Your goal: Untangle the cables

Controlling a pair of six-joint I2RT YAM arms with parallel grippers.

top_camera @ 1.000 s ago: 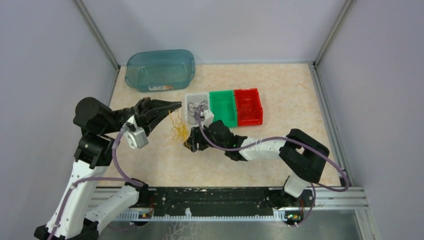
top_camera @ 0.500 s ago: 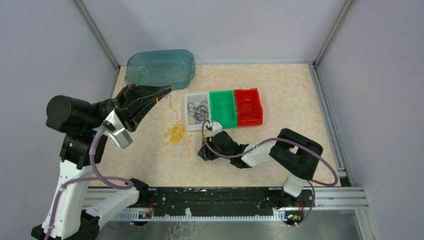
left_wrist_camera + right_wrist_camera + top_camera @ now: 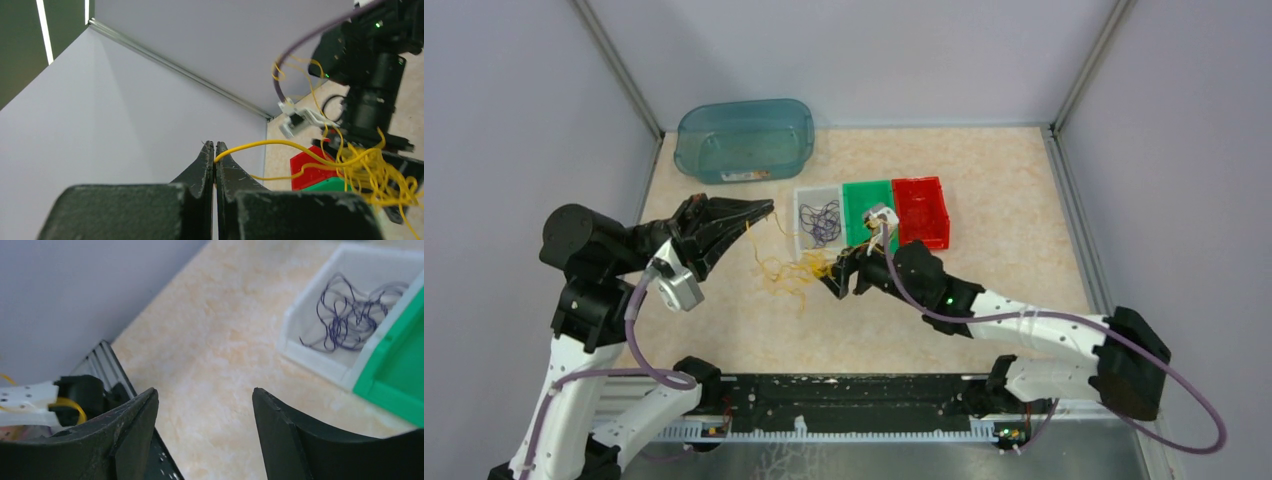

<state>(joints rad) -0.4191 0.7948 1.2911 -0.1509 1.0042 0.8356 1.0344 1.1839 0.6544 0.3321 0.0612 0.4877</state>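
My left tool (image 3: 214,150) is pinched right down on one strand of the yellow cable (image 3: 260,143). From there the strand runs across to the rest of the yellow clump (image 3: 789,272), which sits between my two tools. My right tool (image 3: 204,395) stands wide with nothing between its fingers, just beside the clump's right edge. To do this well, I judge the right tool should close low on the clump's body and hold it steady while the left draws its strand away slowly, so loops slip free rather than cinch. The purple cable (image 3: 350,315) lies apart in the white bin (image 3: 310,357), next to a green bin (image 3: 395,385) and a red bin (image 3: 921,212) that both look bare.

The counter (image 3: 1004,170) is pale, marbled and smooth — thin wire should slide on it easily. Plain grey walls (image 3: 874,50) close in three sides, and a teal tub (image 3: 744,140) sits at the far left.
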